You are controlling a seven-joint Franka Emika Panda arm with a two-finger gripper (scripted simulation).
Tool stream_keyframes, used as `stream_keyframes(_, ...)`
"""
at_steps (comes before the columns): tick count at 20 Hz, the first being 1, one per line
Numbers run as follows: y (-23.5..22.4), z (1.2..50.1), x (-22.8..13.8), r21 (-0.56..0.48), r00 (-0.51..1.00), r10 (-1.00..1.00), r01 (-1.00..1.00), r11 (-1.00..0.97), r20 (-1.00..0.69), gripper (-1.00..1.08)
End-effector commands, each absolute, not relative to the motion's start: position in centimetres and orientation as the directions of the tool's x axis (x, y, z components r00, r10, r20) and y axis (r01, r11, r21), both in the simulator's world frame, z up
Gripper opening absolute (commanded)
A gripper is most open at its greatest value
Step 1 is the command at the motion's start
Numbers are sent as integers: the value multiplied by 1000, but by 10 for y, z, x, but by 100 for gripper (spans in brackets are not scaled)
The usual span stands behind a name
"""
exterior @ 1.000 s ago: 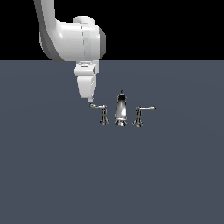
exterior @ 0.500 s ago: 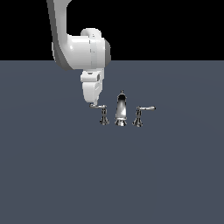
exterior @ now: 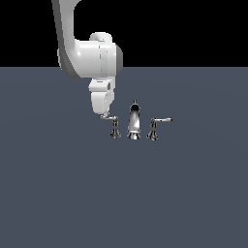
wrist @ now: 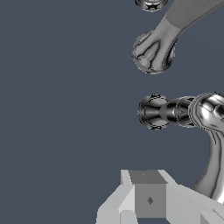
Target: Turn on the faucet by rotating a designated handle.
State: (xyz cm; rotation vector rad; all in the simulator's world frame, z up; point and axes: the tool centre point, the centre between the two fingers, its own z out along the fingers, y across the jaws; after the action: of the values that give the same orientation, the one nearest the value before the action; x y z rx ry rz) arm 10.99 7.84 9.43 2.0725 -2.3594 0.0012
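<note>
Gripper (exterior: 103,115): lowered right at the outer tip of the designated handle, fingertips seemingly touching or just beside it in the exterior view; only grey finger blocks in the wrist view, so open or closed cannot be told.
Designated handle (exterior: 112,118): thin chrome lever on a short flared post, arm pointing toward the exterior view's left, on that side of the faucet; close up in the wrist view (wrist: 210,131).
Faucet (exterior: 134,122): small chrome three-piece set standing on the flat grey surface (exterior: 124,193), near mid-scene.
Central spout (exterior: 134,121): tall and tapered, just beside the designated handle, between the two levers.
Twin lever (exterior: 157,123): mirror copy beyond the spout, arm pointing toward the exterior view's right, well apart from the gripper.
Risk: slipping off the thin, shiny lever tip, probably from contact so near its end; pushing the wrong way would jam it; swinging wide could strike the spout.
</note>
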Motion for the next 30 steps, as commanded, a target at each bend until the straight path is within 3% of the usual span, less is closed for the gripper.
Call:
stream_keyframes(1,82,94,104,0,-128,-992,-992,128,1,-100)
stream_keyframes(12,99,95,73,0,-129,-992,-992,129,0,-100)
stream_keyframes(14,89,95,80,-9,-142,-990,-990,142,1,-100)
stream_keyframes(30,86,95,32,-1,-131,-991,-991,131,0,-100)
